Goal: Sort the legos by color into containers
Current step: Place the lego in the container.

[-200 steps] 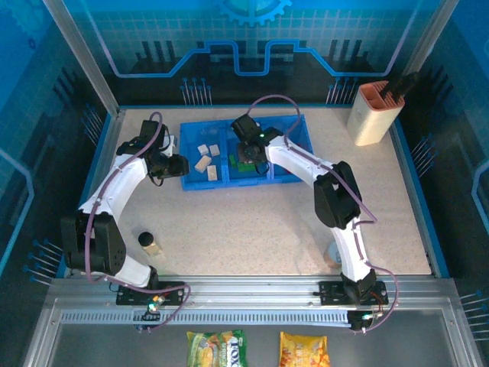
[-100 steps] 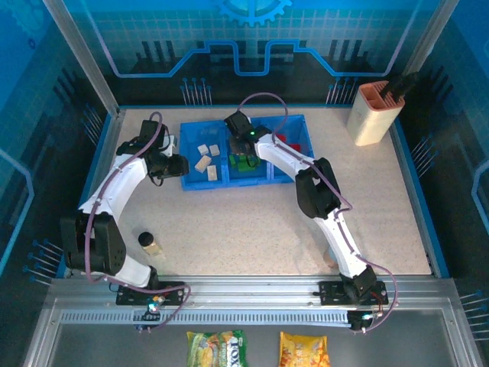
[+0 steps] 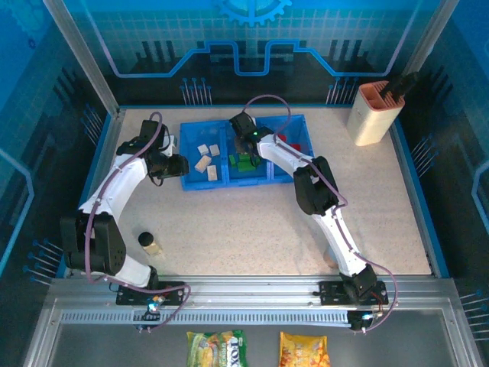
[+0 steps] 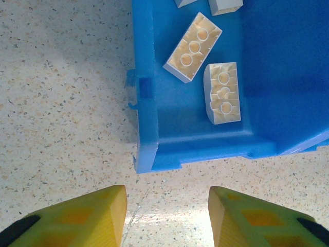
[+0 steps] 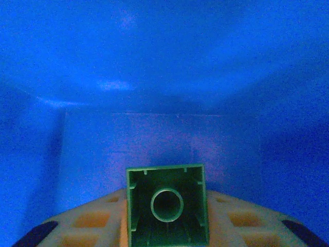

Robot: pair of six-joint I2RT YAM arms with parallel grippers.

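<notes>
Right claw (image 5: pixel 167 222) pinches green lego (image 5: pixel 165 180) over the container (image 5: pixel 164 77) beneath it; next, release. Left claw (image 4: pixel 167 216) spread, empty.

The right arm (image 3: pixel 313 187) is almost still, and the right gripper (image 3: pixel 244 139) is holding a green lego (image 5: pixel 167 206) low in the tray.

The tray (image 4: pixel 267 62) is opaque blue. Cream bricks (image 4: pixel 194 47) lie in its left compartment, red bricks (image 3: pixel 286 141) in its right, and a green brick (image 5: pixel 167 211) shows against the blue. The tabletop (image 4: pixel 61 103) is pale beige with dark speckles. The far-right holder (image 3: pixel 372 122) is beige, orange inside.
</notes>
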